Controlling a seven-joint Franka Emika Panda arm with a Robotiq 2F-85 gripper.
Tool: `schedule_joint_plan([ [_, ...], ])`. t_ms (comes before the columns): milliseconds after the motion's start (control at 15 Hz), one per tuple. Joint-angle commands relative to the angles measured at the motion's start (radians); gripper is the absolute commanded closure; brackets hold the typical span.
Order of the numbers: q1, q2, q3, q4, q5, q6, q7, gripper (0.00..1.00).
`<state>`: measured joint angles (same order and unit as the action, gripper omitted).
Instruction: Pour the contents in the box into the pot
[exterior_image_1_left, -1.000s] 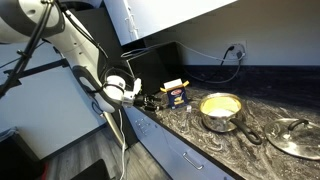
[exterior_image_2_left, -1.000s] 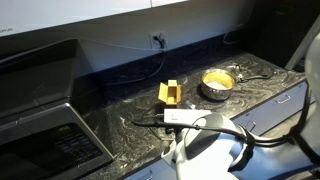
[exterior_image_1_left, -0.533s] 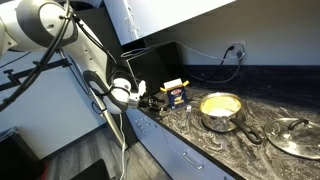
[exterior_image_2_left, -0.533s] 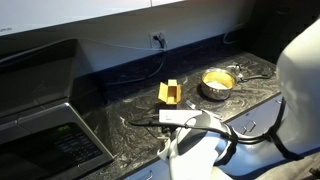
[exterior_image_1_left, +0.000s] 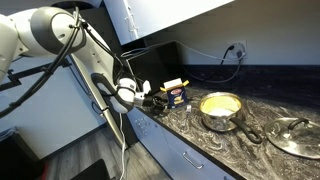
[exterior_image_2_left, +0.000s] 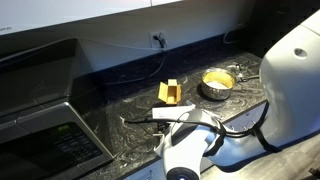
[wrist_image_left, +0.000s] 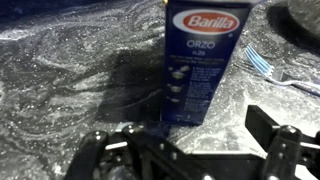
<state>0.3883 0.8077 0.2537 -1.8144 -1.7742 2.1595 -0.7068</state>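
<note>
The box (wrist_image_left: 200, 60) is a dark blue Barilla orzo carton that stands upright on the dark marbled counter. It also shows in both exterior views (exterior_image_1_left: 175, 92) (exterior_image_2_left: 170, 94), with yellow sides and open top flaps. My gripper (wrist_image_left: 190, 150) is open and empty, low over the counter just short of the box, with its fingers wider apart than the box. It shows in both exterior views (exterior_image_1_left: 150, 100) (exterior_image_2_left: 173, 119). The pot (exterior_image_1_left: 221, 108) is a shiny steel saucepan with a yellowish inside. It stands beyond the box, also visible in an exterior view (exterior_image_2_left: 217, 82).
A glass lid with a metal rim (exterior_image_1_left: 295, 135) lies past the pot. A big black appliance (exterior_image_2_left: 40, 120) stands at the counter's end, behind the box (exterior_image_1_left: 150, 65). A pale blue utensil (wrist_image_left: 265, 65) lies beside the box. The counter's front edge (exterior_image_1_left: 160, 125) is close under the gripper.
The arm has swung forward and the gripper has moved closer to the box. The box and the pot have not moved.
</note>
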Motion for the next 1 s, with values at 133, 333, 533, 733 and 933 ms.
schedule_joint_plan([
  [133, -0.005, 0.043, -0.024, 0.070, -0.051, 0.056, -0.036, 0.00],
  [333, -0.010, 0.059, -0.032, 0.088, -0.062, 0.077, -0.032, 0.00],
  [533, -0.012, 0.072, -0.038, 0.100, -0.061, 0.087, -0.026, 0.00],
  [733, -0.014, 0.080, -0.042, 0.107, -0.058, 0.095, -0.022, 0.02],
  [933, -0.014, 0.080, -0.044, 0.109, -0.059, 0.097, -0.018, 0.30],
])
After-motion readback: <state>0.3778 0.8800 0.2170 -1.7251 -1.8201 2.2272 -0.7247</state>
